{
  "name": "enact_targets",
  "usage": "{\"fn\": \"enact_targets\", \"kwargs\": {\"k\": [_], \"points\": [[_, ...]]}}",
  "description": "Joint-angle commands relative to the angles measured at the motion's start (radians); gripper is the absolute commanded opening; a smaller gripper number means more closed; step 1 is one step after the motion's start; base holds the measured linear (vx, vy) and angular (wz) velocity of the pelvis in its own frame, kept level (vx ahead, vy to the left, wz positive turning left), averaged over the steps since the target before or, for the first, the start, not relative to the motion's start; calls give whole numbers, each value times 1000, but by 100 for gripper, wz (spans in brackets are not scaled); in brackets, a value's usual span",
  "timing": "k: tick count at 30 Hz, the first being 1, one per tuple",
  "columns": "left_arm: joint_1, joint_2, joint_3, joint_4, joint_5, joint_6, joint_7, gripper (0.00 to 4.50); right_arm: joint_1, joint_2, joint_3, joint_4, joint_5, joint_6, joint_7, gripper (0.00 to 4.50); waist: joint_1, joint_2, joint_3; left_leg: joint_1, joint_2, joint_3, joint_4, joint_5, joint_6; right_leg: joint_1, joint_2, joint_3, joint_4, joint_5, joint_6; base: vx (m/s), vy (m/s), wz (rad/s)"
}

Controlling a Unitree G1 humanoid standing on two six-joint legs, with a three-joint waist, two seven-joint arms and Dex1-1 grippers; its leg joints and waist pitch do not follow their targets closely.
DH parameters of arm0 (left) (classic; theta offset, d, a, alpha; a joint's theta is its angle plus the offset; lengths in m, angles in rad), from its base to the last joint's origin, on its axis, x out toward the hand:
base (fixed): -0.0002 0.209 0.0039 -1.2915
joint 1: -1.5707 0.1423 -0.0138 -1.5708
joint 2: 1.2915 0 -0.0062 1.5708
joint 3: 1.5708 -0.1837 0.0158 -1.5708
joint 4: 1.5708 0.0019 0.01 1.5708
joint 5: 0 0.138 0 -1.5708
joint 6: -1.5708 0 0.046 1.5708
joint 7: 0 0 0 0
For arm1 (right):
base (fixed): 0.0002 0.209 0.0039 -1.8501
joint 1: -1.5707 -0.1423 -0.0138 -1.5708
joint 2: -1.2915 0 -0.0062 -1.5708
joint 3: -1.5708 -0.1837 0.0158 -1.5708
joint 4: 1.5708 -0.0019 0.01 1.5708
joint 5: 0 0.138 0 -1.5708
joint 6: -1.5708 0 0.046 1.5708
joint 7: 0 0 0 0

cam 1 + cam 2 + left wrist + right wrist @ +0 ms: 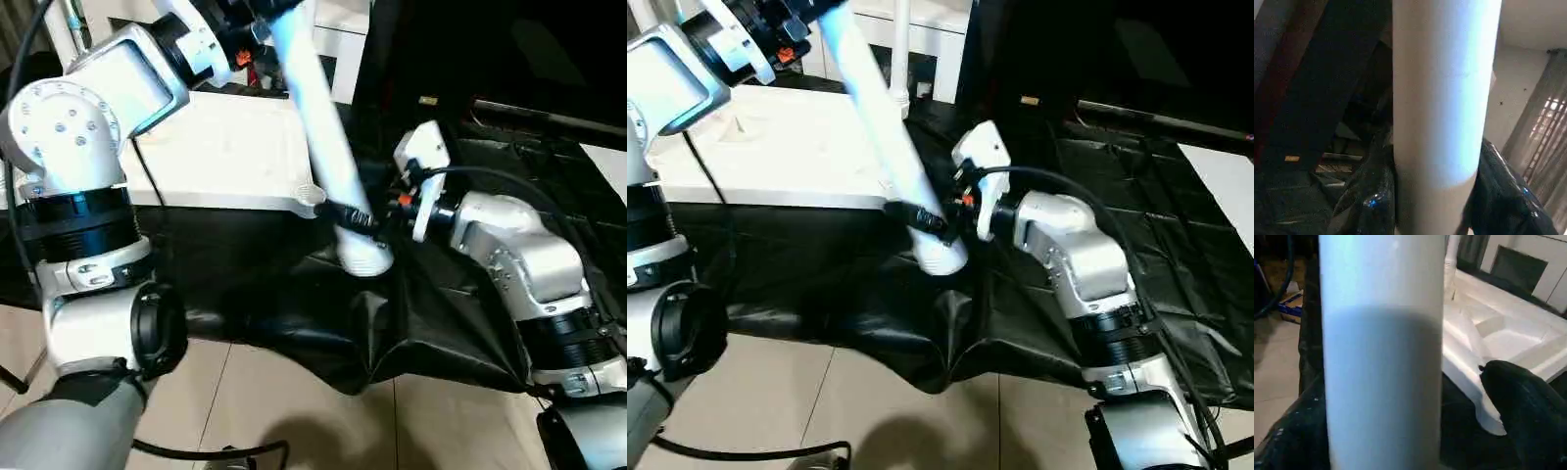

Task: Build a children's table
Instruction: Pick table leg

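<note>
While my left tool grips the upper end of a white leg, the tube slants down across the near right corner of the tabletop, which lies flat on the black-draped surface. The leg's wide lower end hangs just past that corner, over the black sheet. My right tool sits at this lower end, one black finger lying across the tube, jaws wide and not clamped.
</note>
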Motion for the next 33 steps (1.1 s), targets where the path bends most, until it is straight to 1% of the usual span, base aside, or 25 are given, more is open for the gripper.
{"fn": "enact_targets", "kwargs": {"k": [1,3,5,8,9,15,16,18,19,20,22,23,24,25,26,27,28,29,30,31,32,33], "points": [[-23,-9,5,-23,-44,20,6,155,-16,-7,-3,6,-6,22,1,403,0,8,-71,37,64,-27,-75,-160,-44,39,-92,48,-75,-87,-220,0,0,0],[-20,1,-3,-28,-49,22,18,155,-18,-10,-3,4,-4,27,15,382,0,7,-71,37,65,-27,-75,-160,-46,39,-92,48,-74,-87,-215,0,0,0],[-20,1,-2,-29,-52,23,22,155,-18,-11,-3,4,-4,28,17,377,0,7,-71,37,65,-27,-75,-155,-46,39,-93,49,-75,-84,-213,0,0,0],[-16,4,-1,-36,-52,29,32,155,-17,-13,-4,8,-3,34,22,350,0,7,-70,37,64,-27,-76,-155,-46,39,-92,49,-76,-87,-211,0,0,0],[-13,4,-2,-39,-50,30,34,155,-16,-14,-4,12,-2,34,22,350,0,7,-70,36,65,-27,-75,-156,-47,39,-93,49,-75,-89,-210,0,0,0],[-5,2,-3,-46,-69,32,49,155,-7,-11,-6,9,-2,41,26,297,0,7,-70,36,64,-27,-75,-152,-48,39,-92,49,-75,-84,-212,0,0,0],[-4,3,-4,-46,-67,31,49,155,-6,-10,-8,7,0,44,27,294,-1,8,-70,37,65,-27,-76,-156,-50,38,-92,49,-76,-88,-211,0,0,0],[4,7,-16,-53,-54,20,45,155,1,-4,-16,-8,21,54,40,287,-1,8,-70,37,65,-27,-76,-160,-49,39,-93,49,-76,-94,-208,0,0,0],[12,8,-24,-60,-49,13,38,155,8,-3,-19,-21,37,59,54,275,-1,7,-71,37,65,-27,-76,-158,-48,39,-93,49,-76,-91,-208,0,0,0],[16,8,-27,-62,-49,10,33,190,11,-4,-20,-26,42,60,60,263,1,7,-70,37,66,-27,-76,-159,-45,39,-94,49,-77,-93,-209,0,0,0],[37,0,-29,-72,-70,17,12,225,28,-5,-23,-53,75,72,94,250,0,5,-71,36,67,-27,-76,-153,-44,39,-92,49,-75,-82,-209,0,0,0],[49,-4,-29,-79,-85,20,-4,225,36,-4,-26,-64,92,80,107,250,2,4,-71,36,66,-26,-75,-146,-39,41,-93,48,-74,-74,-213,0,0,0],[60,-7,-30,-85,-100,24,-20,227,42,-2,-29,-72,107,87,118,244,2,5,-70,36,66,-26,-76,-145,-36,40,-94,49,-74,-73,-215,0,0,0],[60,-7,-30,-85,-100,24,-20,245,42,-2,-29,-72,107,87,118,219,3,6,-71,36,67,-26,-76,-144,-37,39,-94,48,-74,-72,-219,0,0,0],[82,-13,-38,-99,-107,17,-36,258,53,0,-35,-85,136,102,138,212,1,0,-71,36,66,-25,-76,-148,-37,39,-92,48,-76,-80,-219,0,0,0],[104,-16,-52,-114,-109,6,-62,258,59,2,-37,-90,149,110,148,212,2,2,-70,37,67,-26,-77,-154,-37,40,-95,48,-76,-90,-219,0,0,0],[129,-21,-67,-133,-114,0,-86,266,65,3,-38,-94,160,116,155,205,2,0,-69,34,68,-26,-78,-154,-35,41,-96,49,-77,-100,-216,0,0,0],[151,-24,-80,-151,-122,-2,-105,275,70,3,-39,-98,167,121,161,181,2,1,-70,35,67,-25,-78,-152,-36,39,-94,49,-77,-107,-211,0,0,0],[186,-28,-99,-180,-135,-4,-135,275,76,3,-37,-101,171,123,166,181,3,1,-70,36,69,-26,-78,-152,-37,38,-96,49,-77,-110,-210,0,0,0],[214,-32,-112,-203,-150,1,-155,287,81,3,-36,-107,174,126,170,167,3,1,-69,35,70,-26,-79,-152,-40,39,-98,49,-77,-116,-210,0,0,0],[244,-37,-128,-226,-163,10,-171,288,86,3,-34,-111,178,129,174,160,2,3,-70,36,69,-25,-79,-155,-45,36,-95,49,-77,-117,-211,0,0,0],[271,-41,-149,-246,-168,19,-181,288,91,3,-32,-115,181,131,178,160,1,1,-70,35,69,-25,-80,-161,-47,37,-94,48,-78,-121,-209,0,0,0]]}}
